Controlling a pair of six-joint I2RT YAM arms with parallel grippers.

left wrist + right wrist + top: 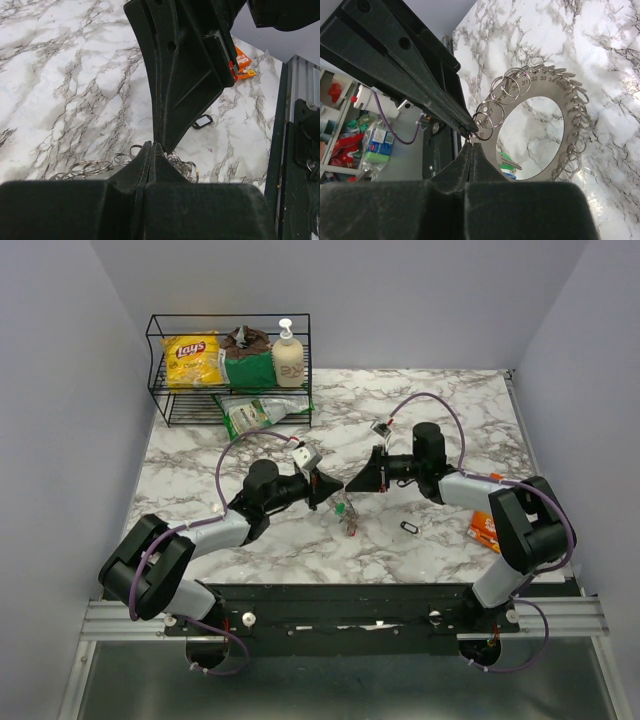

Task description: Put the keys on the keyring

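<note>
**A:** Where do things stand?

**B:** In the overhead view the left gripper [333, 488] and the right gripper [351, 483] meet tip to tip at mid-table. Both pincers have their fingers pressed flat together, with no gap showing. The right wrist view puts their tips at the 9 o'clock rim of a numbered plate [540, 89] lined with small split rings, right at one keyring [484, 126]. I cannot tell whether either pincer really has hold of that ring or of the plate's edge.

**A:** And the keys?

**B:** The keys [346, 514] are bunched just below the meeting tips, at 6 o'clock from them, and green and red heads show. They are not on that ring yet. A small black tag [408, 527] lies at about 4 o'clock from them, and the orange packet [485, 530] is further out at 3 o'clock.

**A:** So how should the step go?

**B:** I judge it to be prising the ring's coil apart. One pincer should steady the plate. The other should work only at the ring's cut end, with a small twist rather than a pull. A hard tug could swing the plate or snap the ring shut. A key's hole goes on only once the coil gapes.
</note>
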